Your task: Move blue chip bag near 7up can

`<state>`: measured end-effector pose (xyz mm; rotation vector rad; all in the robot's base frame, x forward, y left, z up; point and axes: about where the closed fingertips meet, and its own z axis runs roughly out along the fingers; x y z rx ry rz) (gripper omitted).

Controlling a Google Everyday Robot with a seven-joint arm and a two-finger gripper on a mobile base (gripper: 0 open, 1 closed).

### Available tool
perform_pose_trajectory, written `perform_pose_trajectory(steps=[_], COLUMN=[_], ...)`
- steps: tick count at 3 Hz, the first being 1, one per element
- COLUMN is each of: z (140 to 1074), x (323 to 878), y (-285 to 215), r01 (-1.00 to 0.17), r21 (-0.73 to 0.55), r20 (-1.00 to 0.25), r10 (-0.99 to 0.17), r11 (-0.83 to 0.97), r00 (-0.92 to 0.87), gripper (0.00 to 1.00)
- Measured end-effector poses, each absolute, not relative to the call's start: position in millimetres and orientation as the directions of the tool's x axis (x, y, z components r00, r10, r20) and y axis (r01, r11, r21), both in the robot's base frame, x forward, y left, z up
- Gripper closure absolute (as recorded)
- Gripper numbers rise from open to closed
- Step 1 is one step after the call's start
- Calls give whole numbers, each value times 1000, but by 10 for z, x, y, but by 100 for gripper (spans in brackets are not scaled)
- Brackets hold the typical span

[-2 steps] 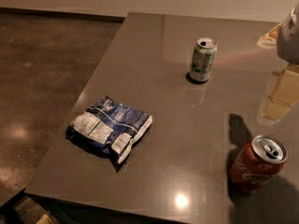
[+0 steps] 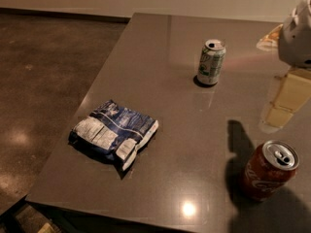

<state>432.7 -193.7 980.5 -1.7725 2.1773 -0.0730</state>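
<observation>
The blue chip bag (image 2: 114, 135) lies flat near the table's front left corner, crumpled, with white label panels. The 7up can (image 2: 211, 62) stands upright at the middle back of the table, well apart from the bag. My gripper (image 2: 277, 116) hangs at the right edge of the view, with cream-coloured fingers below a white arm housing (image 2: 297, 33). It sits above the table, right of the 7up can and far from the bag, and it holds nothing that I can see.
A red-orange cola can (image 2: 268, 170) stands upright at the front right, just below the gripper. The grey table (image 2: 160, 96) has its left edge and front edge close to the bag. Dark polished floor (image 2: 43, 81) lies to the left.
</observation>
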Motion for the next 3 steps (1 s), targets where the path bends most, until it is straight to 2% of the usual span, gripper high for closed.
perform_pose_trajectory(steps=[3], z=[9390], x=[4169], y=[-622], r01=[-993], r21=[-100], r20=[-323], r10=[-946], r11=[57], r00=[-21], gripper=[0])
